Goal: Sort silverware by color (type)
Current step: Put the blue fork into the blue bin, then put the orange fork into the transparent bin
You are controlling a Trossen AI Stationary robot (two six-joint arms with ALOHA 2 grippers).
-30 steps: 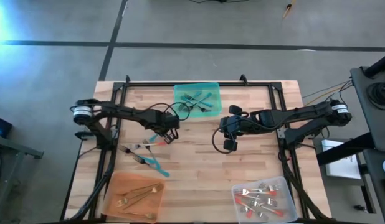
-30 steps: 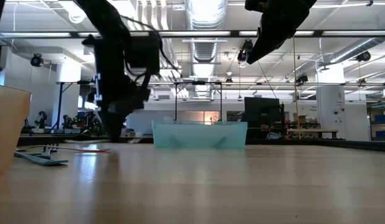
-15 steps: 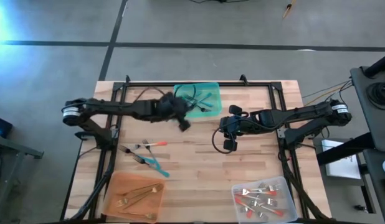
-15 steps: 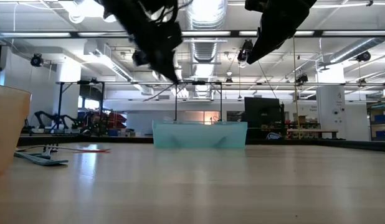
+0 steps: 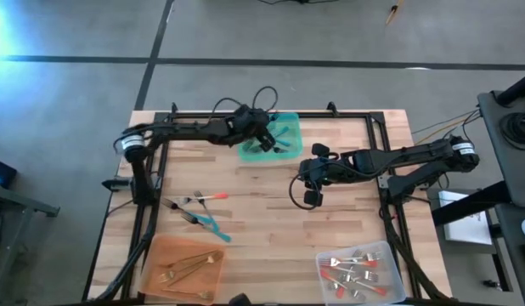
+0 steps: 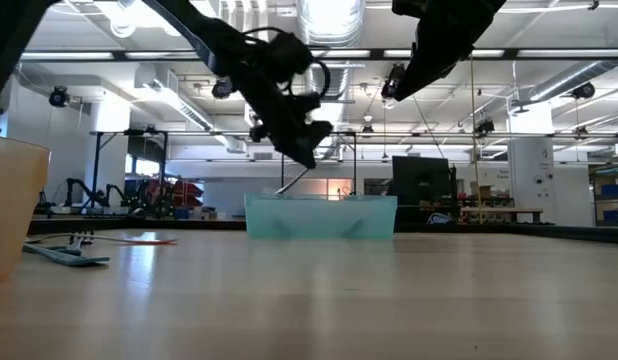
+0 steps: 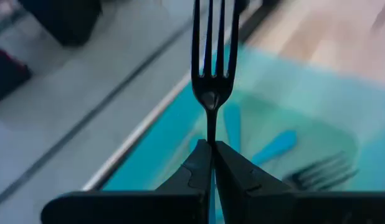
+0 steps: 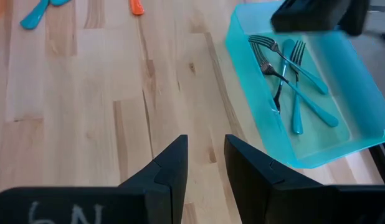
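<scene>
My left gripper [image 5: 262, 136] hangs over the teal tray [image 5: 284, 121] at the far edge, shut on a fork [image 7: 212, 68] whose tines stick out past the fingertips. In the low view the fork [image 6: 293, 180] slants down toward the tray [image 6: 321, 218]. Several teal-handled forks [image 8: 292, 78] lie in that tray. Loose silverware [image 5: 197, 206] lies on the table's left: a coral-handled piece [image 5: 214, 196] and some teal-handled ones [image 5: 213, 227]. My right gripper [image 8: 205, 155] waits open above the table's middle [image 5: 311, 180]. My left gripper pinches the fork's thin neck [image 7: 211, 127], just behind the tines, between its two fingertips. The fork lies along the fingers, tines forward. The fingers slant down from the table's left. The fork is lifted clear above the teal tray; the fingers hide its handle.
An orange tray [image 5: 160, 255] with gold pieces stands at the near left corner. A clear tray [image 5: 390, 255] with red-handled pieces stands at the near right. A black frame [image 5: 245, 115] runs along the table's far and side edges. Bare wood lies between the arms.
My left gripper has risen from the loose silverware on the table's left and swung toward the far edge, to above the teal tray. It stays shut on the fork and has tipped from pointing steeply down to a shallower slant. The fork is lifted clear of the table.
</scene>
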